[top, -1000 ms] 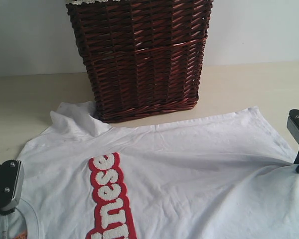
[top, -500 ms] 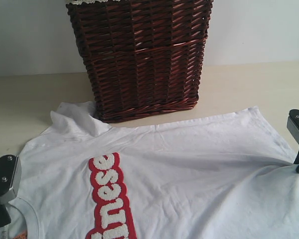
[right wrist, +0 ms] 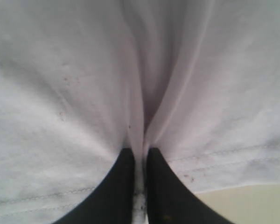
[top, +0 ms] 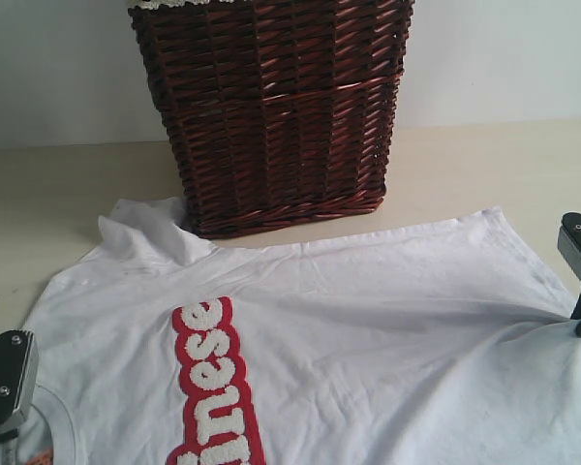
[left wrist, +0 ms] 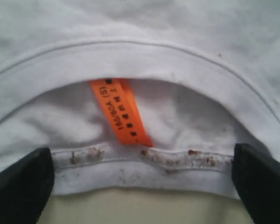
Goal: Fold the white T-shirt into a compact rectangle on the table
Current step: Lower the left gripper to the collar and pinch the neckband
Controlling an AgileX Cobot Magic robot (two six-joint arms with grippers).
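**Tee flat on the table, one gripper pinching, one spread**

The white T-shirt (top: pixel 368 320) lies spread face up on the table (top: pixel 484 160), in front of a dark wicker basket (top: pixel 271 107) that stands against the wall. One sleeve is rumpled just beside the basket's base.

A red band (top: pixel 213 387) runs across the chest. Its fuzzy white letters read "inese"; the start of the word is cut off by the exterior view's edge.

The left gripper (left wrist: pixel 140 175) sits at the neck opening with its jaws spread wide, one on each side of the collar and holding nothing. Between them hangs the orange neck tag (left wrist: pixel 121 112); its black print includes "80A (S)", and the rest is too blurred to read. Brownish specks dot the collar seam.

The right gripper (right wrist: pixel 140 161) is pressed together on a raised fold of the shirt near its stitched hem, and creases fan out from the pinch.
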